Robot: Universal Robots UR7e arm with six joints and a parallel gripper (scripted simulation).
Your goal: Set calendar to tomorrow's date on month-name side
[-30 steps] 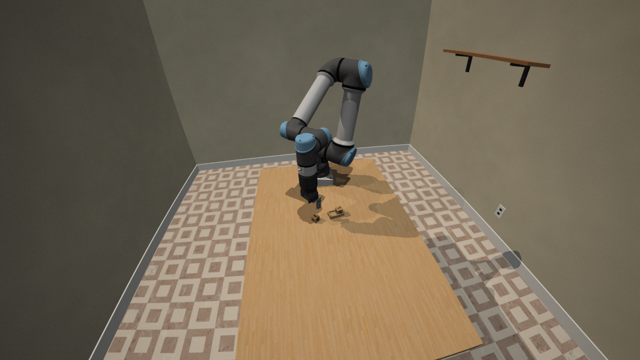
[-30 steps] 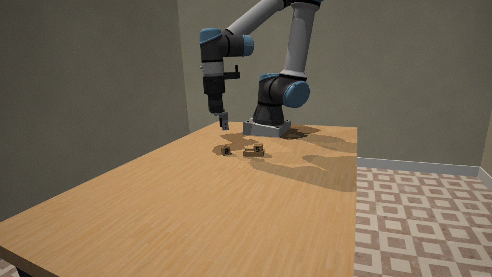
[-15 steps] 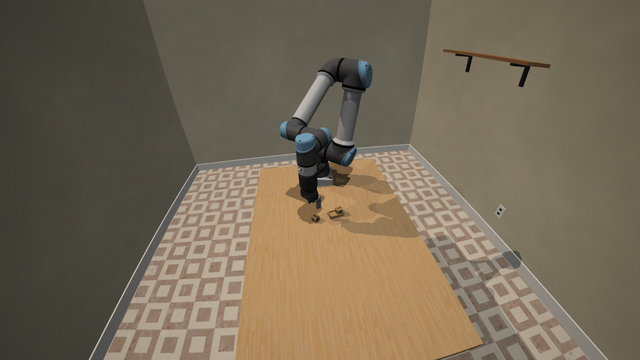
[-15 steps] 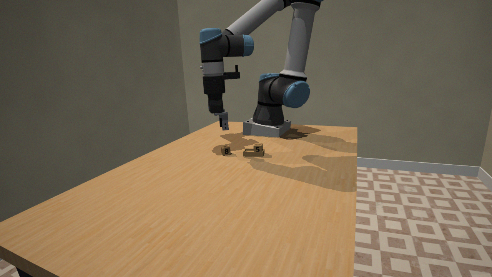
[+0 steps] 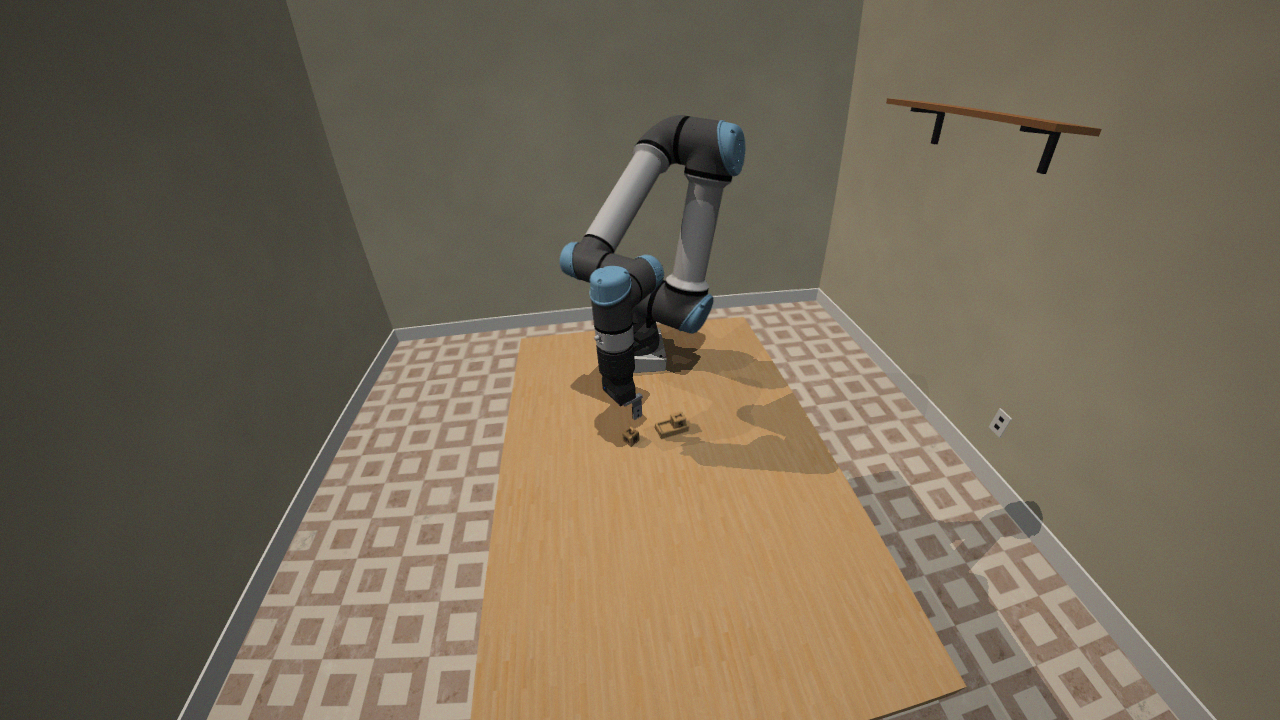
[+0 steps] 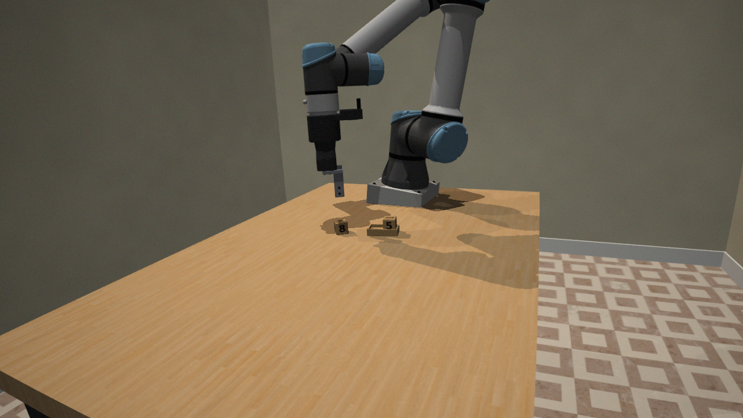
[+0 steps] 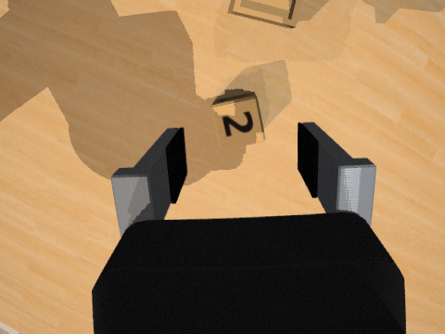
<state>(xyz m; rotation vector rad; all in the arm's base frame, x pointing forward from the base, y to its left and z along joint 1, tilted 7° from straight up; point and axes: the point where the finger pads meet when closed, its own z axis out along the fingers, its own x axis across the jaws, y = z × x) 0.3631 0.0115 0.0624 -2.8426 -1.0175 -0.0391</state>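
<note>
The gripper [image 5: 629, 413] [image 6: 336, 195] [image 7: 241, 148] is held wide open above the table [image 5: 707, 573] [image 6: 321, 317] [image 7: 60, 260], nothing gripped. One cube [image 5: 631, 436] [image 6: 341, 227] [image 7: 239, 122] is set on the tabletop beside the tray [image 5: 666, 432] [image 6: 376, 233] [image 7: 261, 19]; the other cube [image 5: 678, 420] [image 6: 389, 223], marked 5, is seated in the tray.

Relative to the earlier exterior pictures, the gripper [image 5: 630, 411] [image 6: 335, 196] [image 7: 241, 148] has turned slightly; the dark finger pad visible then is now hidden.
</note>
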